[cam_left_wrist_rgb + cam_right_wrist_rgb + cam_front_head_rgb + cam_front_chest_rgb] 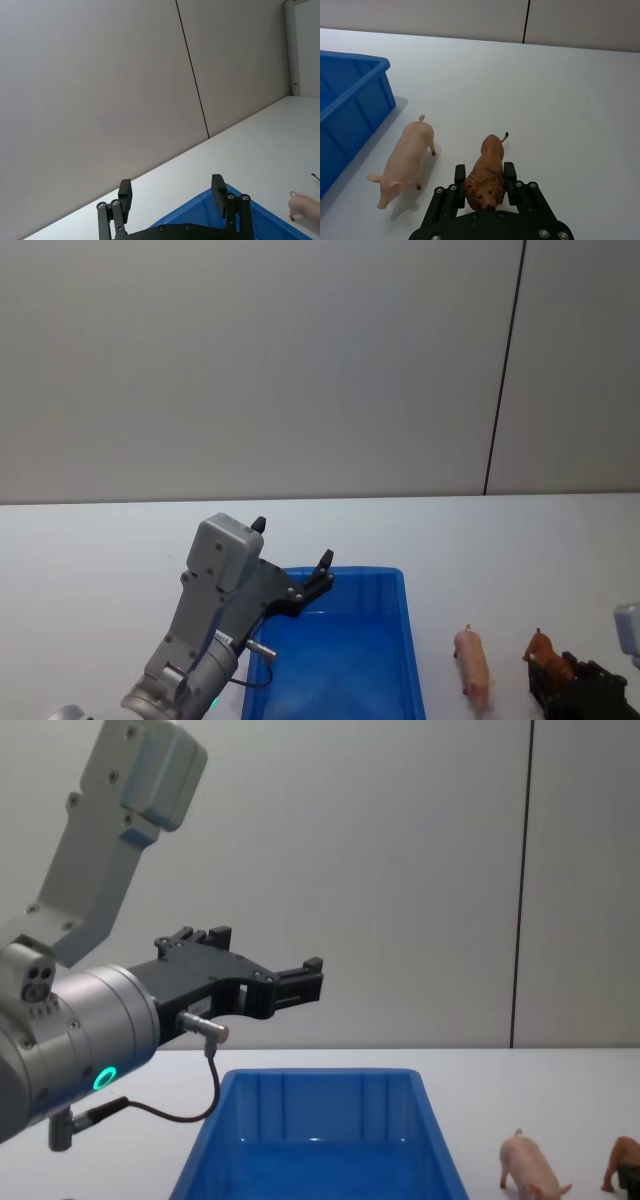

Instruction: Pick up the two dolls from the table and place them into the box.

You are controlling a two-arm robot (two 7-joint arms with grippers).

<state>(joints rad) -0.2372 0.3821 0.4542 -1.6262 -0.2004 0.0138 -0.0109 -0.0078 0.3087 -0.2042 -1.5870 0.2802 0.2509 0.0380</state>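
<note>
A green ring light (103,1077) glows on the grey left arm, and a thin dark cable (210,1095) loops from a metal plug at its wrist. Behind the flat white tabletop (100,540) is a plain grey wall (250,360) with one dark vertical seam.

The blue rectangular plastic bin (350,571) with sloped ribbed walls sits on the tabletop; its glossy blue floor shows. The left gripper (171,186) hangs in the air above the bin's left rim, its jaws spread wide and holding nothing.

To the right of the bin, apart from its wall, the small pale pink toy pig (410,155) stands on the tabletop. The orange-brown toy lion (490,150) stands just beside the pig, on the side away from the bin, and the two do not touch. The right gripper (485,172) is down at the tabletop, its jaws drawn narrow against both sides of the lion's mane. The lion's feet rest on the tabletop.
</note>
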